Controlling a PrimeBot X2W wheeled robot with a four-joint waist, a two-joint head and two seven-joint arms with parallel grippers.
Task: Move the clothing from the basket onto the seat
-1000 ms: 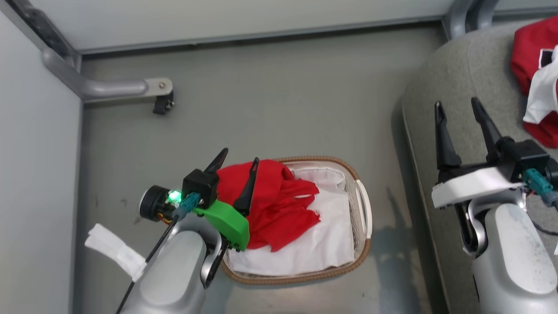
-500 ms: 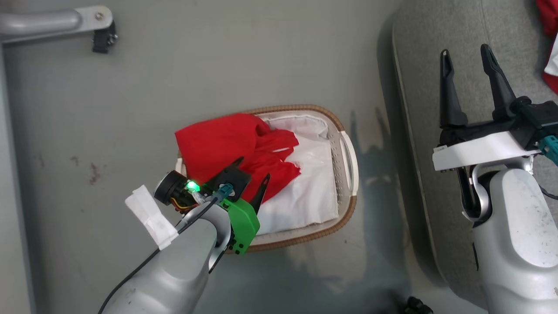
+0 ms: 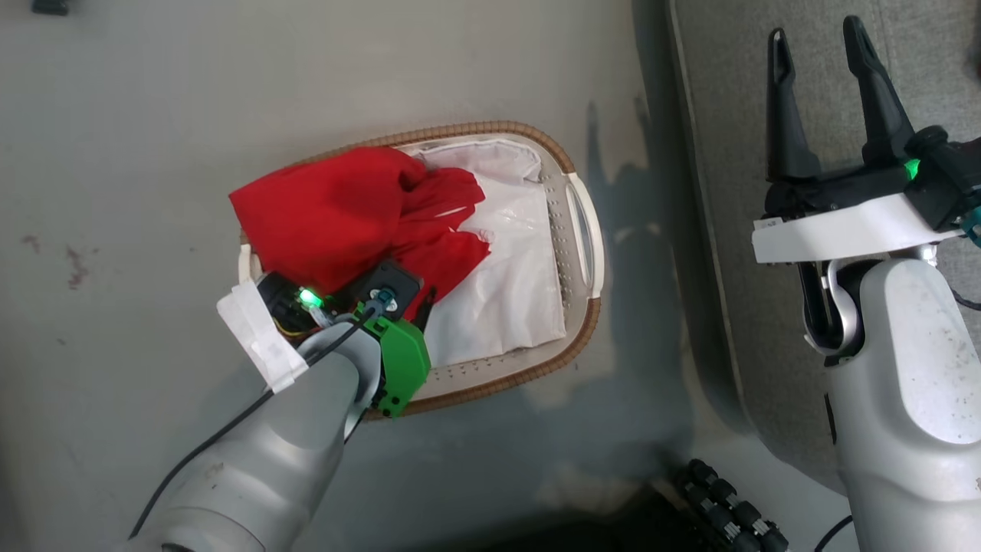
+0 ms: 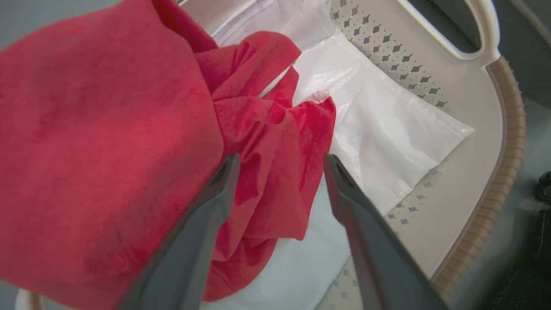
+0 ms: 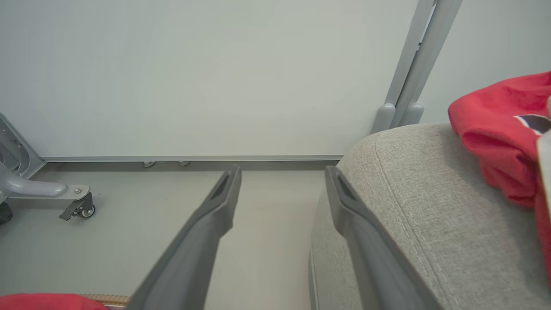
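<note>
A plain bright red garment (image 3: 337, 215) of soft, slightly napped cloth lies crumpled in the oval white perforated plastic basket (image 3: 586, 230). Its broad flat part drapes over the brown woven rim on the robot's left. Its bunched folds rest on the thin, glossy white liner sheet (image 3: 513, 291) that covers the basket's bottom.

The left hand (image 4: 280, 159) is down at the cloth with its two long dark fingers spread. They straddle one creased fold and pinch nothing. Whether the tips touch the fabric cannot be told.

The right hand (image 3: 816, 31) is also spread and empty, held over the rounded edge of the large grey woven-fabric seat (image 3: 720, 153). The seat stands just beside the basket on the smooth grey floor (image 3: 153, 115). A second red garment (image 5: 495, 129) with a white panel lies rumpled on the seat's cushion.
</note>
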